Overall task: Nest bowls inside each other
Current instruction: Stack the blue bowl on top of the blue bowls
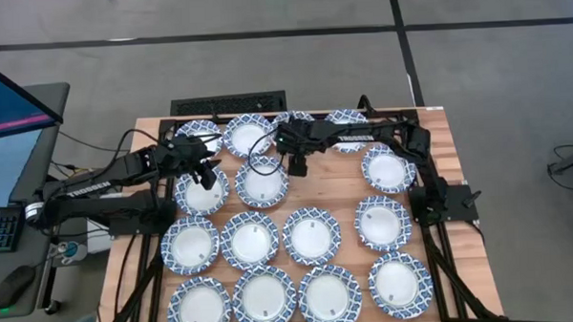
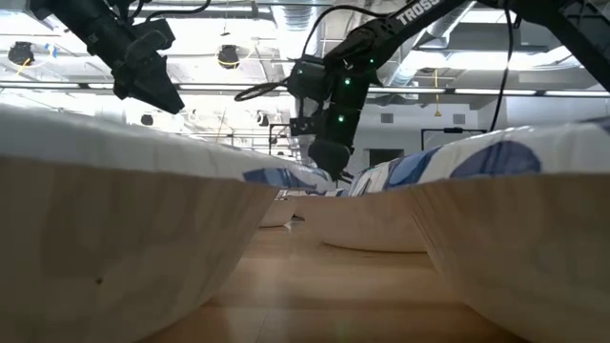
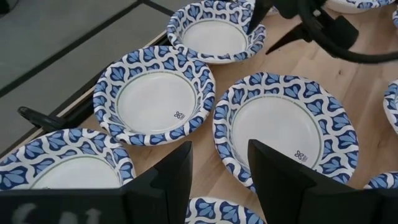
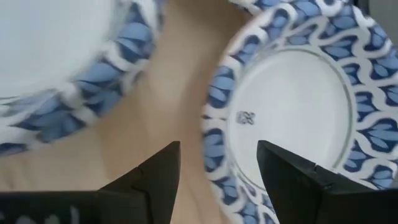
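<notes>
Hovering over the back rows of bowls, the right arm is low, the left higher, and neither holds anything. The right gripper [image 1: 295,166] hangs with its fingers spread (gap plain in its wrist view), straddling the near rim of a small round blue-and-white patterned bowl [image 4: 298,106]; the light wooden table [image 4: 168,87] shows just beside that rim, and a second bowl [image 4: 56,68] lies across that strip of wood. The left gripper [image 1: 209,175] is also spread and empty, with a white-centred bowl [image 3: 289,130] just ahead of its fingertips and another [image 3: 154,93] beside that one.

The bowls sit singly in rows on the table, rims touching or nearly so; none is nested yet, judging from the high view.

Risks from here:
- Rims are crowded. A finger coming down outside a rim could land on the neighbour and tip or shove it.
- The bowls look light and thin, so a one-sided pinch on a sloping rim may slip or flip the bowl.
- Both grippers work near each other at the back rows; reaching for adjacent bowls could bring the arms into contact.

Writing: a small dark stamped mark [image 4: 247,117] sits inside the bowl under the right gripper, too small to read. "TROSSEN" lettering shows on the left arm [image 1: 77,189].
</notes>
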